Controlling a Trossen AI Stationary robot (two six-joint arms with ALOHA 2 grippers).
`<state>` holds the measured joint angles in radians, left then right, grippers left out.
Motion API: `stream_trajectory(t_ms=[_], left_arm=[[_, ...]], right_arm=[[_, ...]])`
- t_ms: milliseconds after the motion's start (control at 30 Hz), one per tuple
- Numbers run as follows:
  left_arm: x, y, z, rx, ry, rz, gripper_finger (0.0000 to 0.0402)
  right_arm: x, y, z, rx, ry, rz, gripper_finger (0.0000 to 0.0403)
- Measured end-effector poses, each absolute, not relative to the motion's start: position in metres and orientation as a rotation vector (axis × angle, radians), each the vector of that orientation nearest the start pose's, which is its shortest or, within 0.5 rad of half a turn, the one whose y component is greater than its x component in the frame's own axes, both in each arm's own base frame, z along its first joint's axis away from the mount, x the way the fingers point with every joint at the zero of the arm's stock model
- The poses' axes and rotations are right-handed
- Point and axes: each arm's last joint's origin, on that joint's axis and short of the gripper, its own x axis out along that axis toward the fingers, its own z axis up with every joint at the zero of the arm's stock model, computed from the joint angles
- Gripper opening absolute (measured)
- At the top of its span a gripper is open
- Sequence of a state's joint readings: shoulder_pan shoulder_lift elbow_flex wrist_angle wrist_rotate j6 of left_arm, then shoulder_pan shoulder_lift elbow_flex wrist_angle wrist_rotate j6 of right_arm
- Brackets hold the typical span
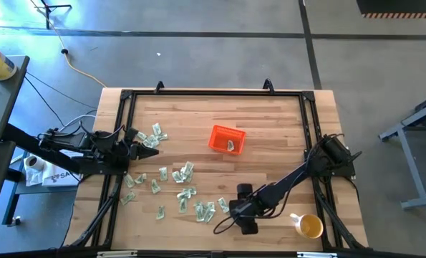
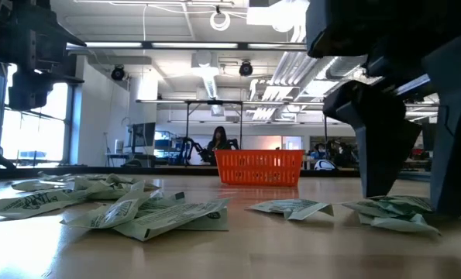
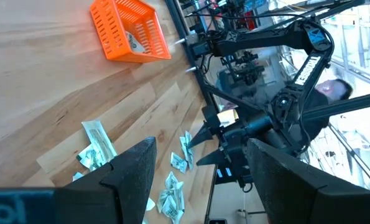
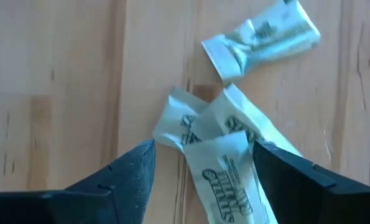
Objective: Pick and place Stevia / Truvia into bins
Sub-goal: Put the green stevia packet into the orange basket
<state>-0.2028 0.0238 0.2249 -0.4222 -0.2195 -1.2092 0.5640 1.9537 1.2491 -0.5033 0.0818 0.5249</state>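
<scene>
Several pale green and white Stevia sachets [image 1: 184, 188] lie flat, scattered over the wooden table's near left part. The orange bin [image 1: 225, 138] stands at the table's middle, toward the far edge, with a sachet [image 1: 231, 145] inside. My right gripper [image 4: 203, 146] is open, pointing steeply down near the front edge. Its fingers stand on either side of a small overlapping heap of sachets [image 4: 225, 155]. My left gripper [image 1: 152, 150] waits open at the table's left edge, held above the sachets there. My right gripper comes at the heap of sachets from above, with one finger [image 4: 132, 168] at one side of it and the other finger [image 4: 284, 171] at its opposite side. Whether the fingertips touch a sachet or the table cannot be told. The sachets lie flat on the wood.
A yellow cup [image 1: 309, 226] stands at the near right corner, close to the right arm. A black frame rail [image 1: 213, 93] runs around the table's edges. Bare wood lies between the sachets and the bin [image 3: 125, 31]. One sachet [image 4: 265, 37] lies apart, beyond the heap.
</scene>
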Motion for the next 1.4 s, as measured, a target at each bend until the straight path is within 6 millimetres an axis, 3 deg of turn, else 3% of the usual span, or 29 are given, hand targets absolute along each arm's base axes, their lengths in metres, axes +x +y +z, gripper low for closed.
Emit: stream_trajectory(t_ms=[300,667,967,1133,1400], left_arm=[[0.077,-0.010,0.197,-1.158,0.179,0.144,0.0285],[0.077,-0.010,0.196,-1.158,0.179,0.144,0.0285],[0.077,-0.010,0.196,-1.158,0.179,0.143,0.0285],[0.078,-0.010,0.196,-1.158,0.179,0.143,0.0285],[0.077,-0.009,0.196,-1.158,0.176,0.148,0.0285]], right_arm=[[0.317,0.202,0.148,0.063,1.239,0.029,0.0213],[0.317,0.203,0.138,0.073,1.290,0.039,0.0123],[0.316,0.203,0.138,0.172,1.329,0.006,0.0070],[0.312,0.203,0.146,0.199,1.403,0.005,0.0009],[0.326,0.203,0.183,0.152,1.344,-0.109,0.0003]])
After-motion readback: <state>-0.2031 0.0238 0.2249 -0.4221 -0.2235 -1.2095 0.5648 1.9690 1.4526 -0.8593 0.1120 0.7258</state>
